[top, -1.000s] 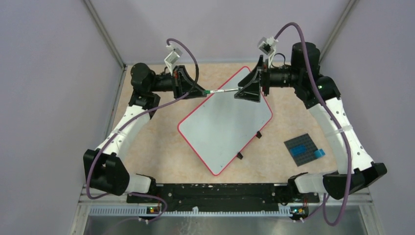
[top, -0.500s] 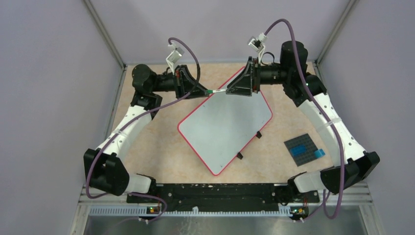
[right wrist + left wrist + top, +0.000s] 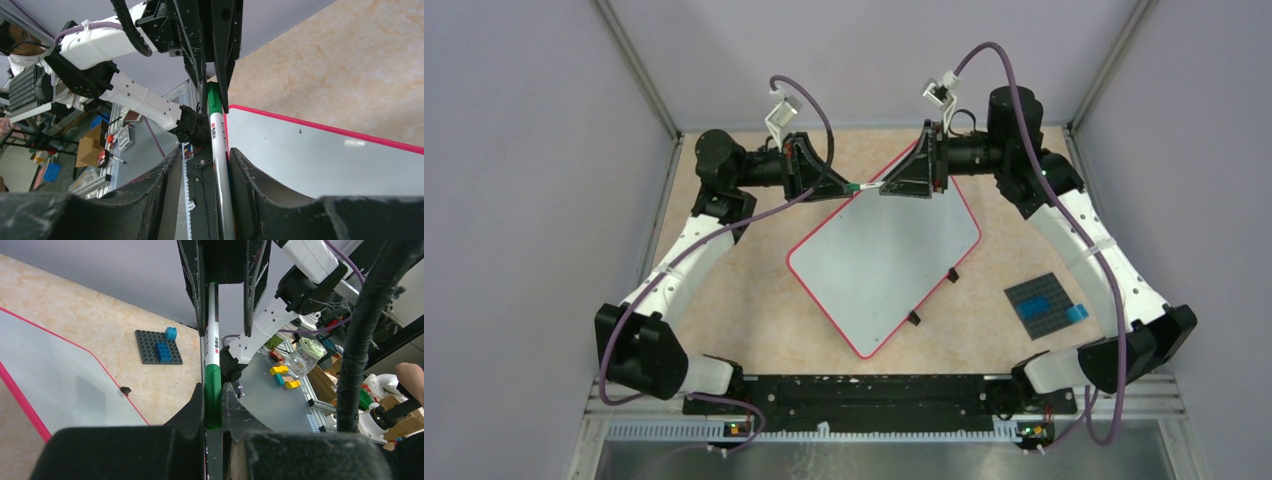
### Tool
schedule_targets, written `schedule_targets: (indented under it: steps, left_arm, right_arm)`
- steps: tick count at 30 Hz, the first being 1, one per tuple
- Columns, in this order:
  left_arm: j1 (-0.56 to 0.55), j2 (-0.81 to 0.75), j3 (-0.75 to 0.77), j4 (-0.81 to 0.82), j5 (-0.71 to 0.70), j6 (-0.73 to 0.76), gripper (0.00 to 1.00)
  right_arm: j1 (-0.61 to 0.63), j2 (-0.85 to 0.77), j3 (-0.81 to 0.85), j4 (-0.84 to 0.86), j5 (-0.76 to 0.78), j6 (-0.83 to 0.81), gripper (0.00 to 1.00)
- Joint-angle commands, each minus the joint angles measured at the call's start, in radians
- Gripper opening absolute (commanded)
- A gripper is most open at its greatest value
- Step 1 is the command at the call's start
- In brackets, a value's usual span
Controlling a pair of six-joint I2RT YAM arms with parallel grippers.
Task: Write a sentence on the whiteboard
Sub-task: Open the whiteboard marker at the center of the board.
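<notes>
Beneath both grippers, on a beige marbled table (image 3: pixel 744 300), lies the large white rectangular whiteboard (image 3: pixel 884 262), red-rimmed, blank, set diagonally, its far corner under the jaws. The left gripper (image 3: pixel 848 187) clamps the green cap of a marker (image 3: pixel 864 186). The right gripper (image 3: pixel 884 188) loosely straddles its white barrel, jaws apart.

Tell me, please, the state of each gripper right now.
Left gripper: shut on the marker, at its green cap.
Right gripper: open around the marker's white body, gap showing.
</notes>
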Motion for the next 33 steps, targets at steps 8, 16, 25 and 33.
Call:
schedule_targets:
  steps: [8,16,25,33]
  left_arm:
    - [-0.029,0.010,0.076,-0.117,-0.029,0.123,0.00]
    - [-0.044,0.018,0.079,-0.136,-0.025,0.139,0.00]
    - [-0.040,0.014,0.076,-0.169,-0.024,0.164,0.00]
    - [0.079,-0.017,0.032,-0.201,-0.006,0.175,0.00]
  right_arm:
    - [0.030,0.011,-0.014,0.039,-0.004,0.013,0.31]
    - [0.033,0.012,-0.013,0.046,-0.007,0.021,0.25]
    - [0.028,0.010,-0.020,0.051,-0.018,0.019,0.00]
    - [-0.084,-0.014,-0.058,0.089,-0.053,0.056,0.00]
